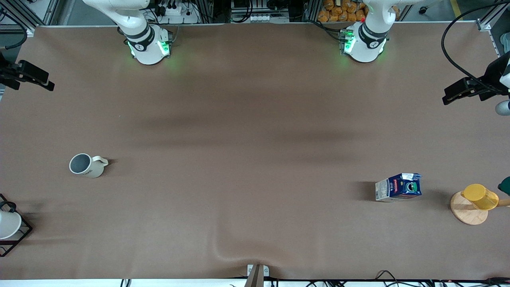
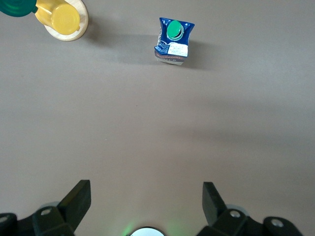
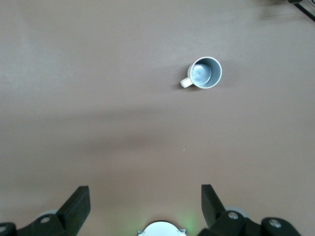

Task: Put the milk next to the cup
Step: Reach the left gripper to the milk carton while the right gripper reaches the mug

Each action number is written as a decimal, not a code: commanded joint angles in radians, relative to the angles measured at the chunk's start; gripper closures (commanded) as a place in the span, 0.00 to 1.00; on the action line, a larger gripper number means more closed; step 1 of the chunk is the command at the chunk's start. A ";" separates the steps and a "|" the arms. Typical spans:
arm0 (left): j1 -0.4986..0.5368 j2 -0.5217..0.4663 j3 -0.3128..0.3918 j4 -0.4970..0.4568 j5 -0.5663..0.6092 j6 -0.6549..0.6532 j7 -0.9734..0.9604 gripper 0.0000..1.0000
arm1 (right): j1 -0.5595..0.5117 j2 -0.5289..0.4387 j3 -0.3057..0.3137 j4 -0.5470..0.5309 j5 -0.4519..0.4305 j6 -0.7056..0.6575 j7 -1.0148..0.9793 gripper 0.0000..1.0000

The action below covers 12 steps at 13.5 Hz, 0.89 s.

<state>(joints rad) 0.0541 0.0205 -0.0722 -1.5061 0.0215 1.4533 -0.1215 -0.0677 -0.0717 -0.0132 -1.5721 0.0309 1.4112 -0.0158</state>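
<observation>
The dark-blue, green-capped milk (image 1: 398,187) stands upright on the tabletop (image 1: 247,159), well apart from the cup (image 1: 87,165). Left gripper (image 2: 146,206) and right gripper (image 3: 145,206) wait high, jaws released.

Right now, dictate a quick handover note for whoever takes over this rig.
Left gripper: open, holding nothing, high over bare table.
Right gripper: open, holding nothing, high over bare table.
Milk carton: upright near the left arm's end, beside the yellow cup on its wooden mug tree.
Cream mug: upright near the right arm's end.
Done: nothing.
Left: grasp the carton, carry it across, set it beside the mug.
</observation>
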 commanded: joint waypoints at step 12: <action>-0.019 0.272 -0.014 0.021 0.083 0.241 -0.001 0.00 | -0.007 -0.013 0.015 -0.022 -0.029 0.020 -0.018 0.00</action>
<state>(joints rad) 0.0357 0.2314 -0.0842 -1.5085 0.0882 1.6582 -0.1170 -0.0674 -0.0716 -0.0072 -1.5819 0.0170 1.4237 -0.0203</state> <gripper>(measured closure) 0.000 0.000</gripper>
